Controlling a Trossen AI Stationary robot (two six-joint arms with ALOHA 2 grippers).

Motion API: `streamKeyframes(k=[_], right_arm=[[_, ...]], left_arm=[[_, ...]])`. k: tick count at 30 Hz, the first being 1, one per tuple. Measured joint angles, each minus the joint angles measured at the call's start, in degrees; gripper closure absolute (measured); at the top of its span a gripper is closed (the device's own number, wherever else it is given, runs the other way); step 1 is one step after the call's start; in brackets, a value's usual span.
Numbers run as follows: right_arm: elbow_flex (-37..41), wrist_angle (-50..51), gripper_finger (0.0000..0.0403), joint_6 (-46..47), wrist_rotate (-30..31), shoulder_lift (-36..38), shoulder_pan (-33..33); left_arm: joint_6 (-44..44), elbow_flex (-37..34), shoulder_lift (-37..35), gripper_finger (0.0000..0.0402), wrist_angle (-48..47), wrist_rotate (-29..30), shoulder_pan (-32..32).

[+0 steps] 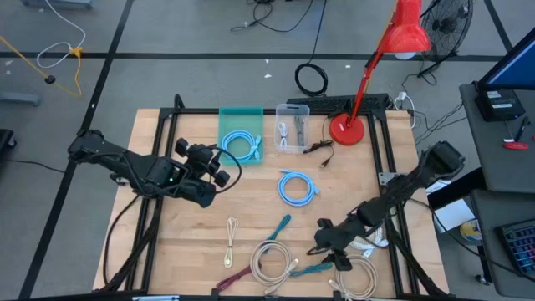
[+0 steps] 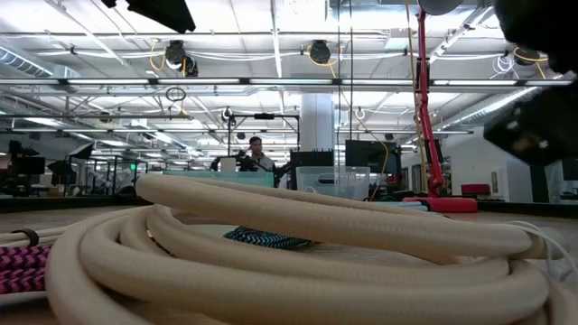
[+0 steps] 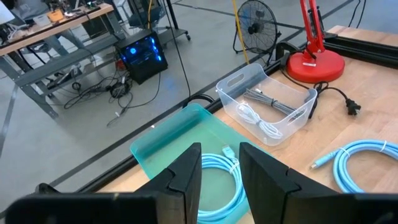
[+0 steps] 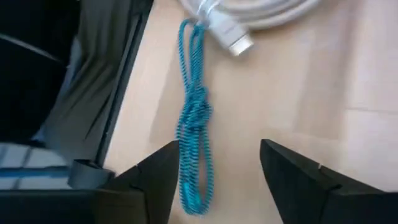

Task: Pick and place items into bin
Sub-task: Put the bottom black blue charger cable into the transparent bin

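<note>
1. A light blue coil lies flat inside the teal bin at the table's far edge
2. A second light blue coil rests mid-table
3. Beige coil, white coil, cream cord, maroon cord and two teal cords lie along the near edge
</note>
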State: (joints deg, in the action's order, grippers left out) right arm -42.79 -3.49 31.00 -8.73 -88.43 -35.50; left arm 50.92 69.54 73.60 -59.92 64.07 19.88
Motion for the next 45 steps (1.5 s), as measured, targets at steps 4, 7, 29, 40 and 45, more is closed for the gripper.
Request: streamKeyframes(k=[4, 7, 29, 40, 45], right_arm=[[-2.1, -5.7, 0.0171, 0.1, -6.3, -5.7, 0.2], [-2.7, -5.8, 0.0177, 1.1, -8.0, -6.1, 0.2], [-4.4, -7.2, 0.0208, -2.2, 6.1, -6.1, -0.4], [-27.0, 21.0, 0.0204, -3.7, 17.9, -14.4, -6.3], [-31.9, 23.6, 0.0204, 2.6, 17.6, -19.3, -9.0]], left_arm=[[0.0, 0.0, 0.0, 0.0289, 0.0, -0.6, 0.0], [0.0, -0.1, 0.0, 0.0289, 0.0, -1.1, 0.0], [3.3, -1.6, 2.5, 0.0289, 0.5, -8.6, 1.1], [0.5, -1.6, 6.5, 0.0289, 9.2, -15.3, 8.7], [0.2, -1.6, 7.1, 0.0289, 10.5, -15.6, 13.1]])
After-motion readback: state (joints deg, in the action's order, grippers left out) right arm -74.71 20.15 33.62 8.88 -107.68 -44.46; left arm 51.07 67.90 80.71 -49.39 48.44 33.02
